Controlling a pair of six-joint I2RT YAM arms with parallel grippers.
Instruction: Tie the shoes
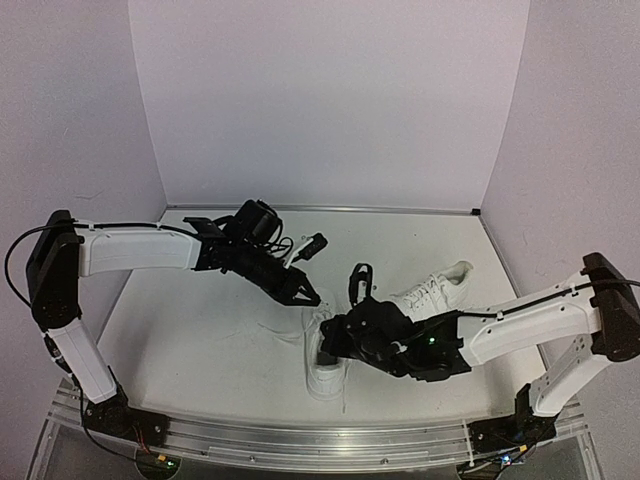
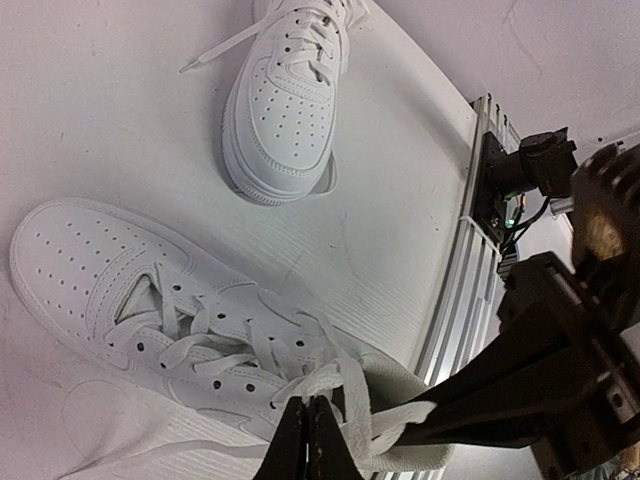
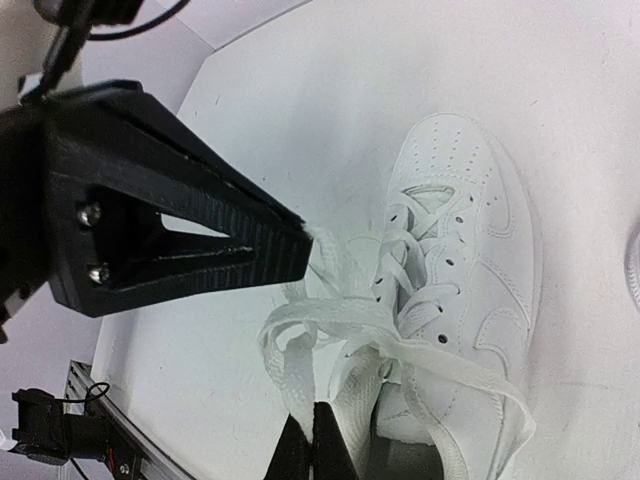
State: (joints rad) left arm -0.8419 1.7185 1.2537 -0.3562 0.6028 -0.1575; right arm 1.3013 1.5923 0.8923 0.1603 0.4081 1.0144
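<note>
Top external view: the near shoe (image 1: 322, 370) lies at mid-worktop (image 1: 200, 340), its long axis running roughly from the near edge toward the back wall (image 1: 330, 100). The wrist views put its heel toward the aluminium rail (image 2: 455, 320) and its toe away from it. The other shoe (image 1: 437, 288) sits apart, farther back and to the right, just behind the right forearm.

Both arms converge on the throat of the near shoe, so neither is nearer. The left arm comes in from the far left and the right arm from the right, so they come at the shoe's axis from opposite sides.

In the left wrist view, the left hand (image 2: 310, 440) is pinched fully narrow, with a band of the laces (image 2: 345, 395) running into its tips. In the right wrist view, the right hand (image 3: 312, 445) is likewise closed tight, apparently on a loop of lace above the tongue. The two sets of tips sit near each other.

The next pull probably has to go sideways, across the shoe's length. The worktop is smooth and white. The left side offers bare surface, while the right hand's path passes near the other shoe. The shoe is light and may slide or lift if the pull is uneven.
</note>
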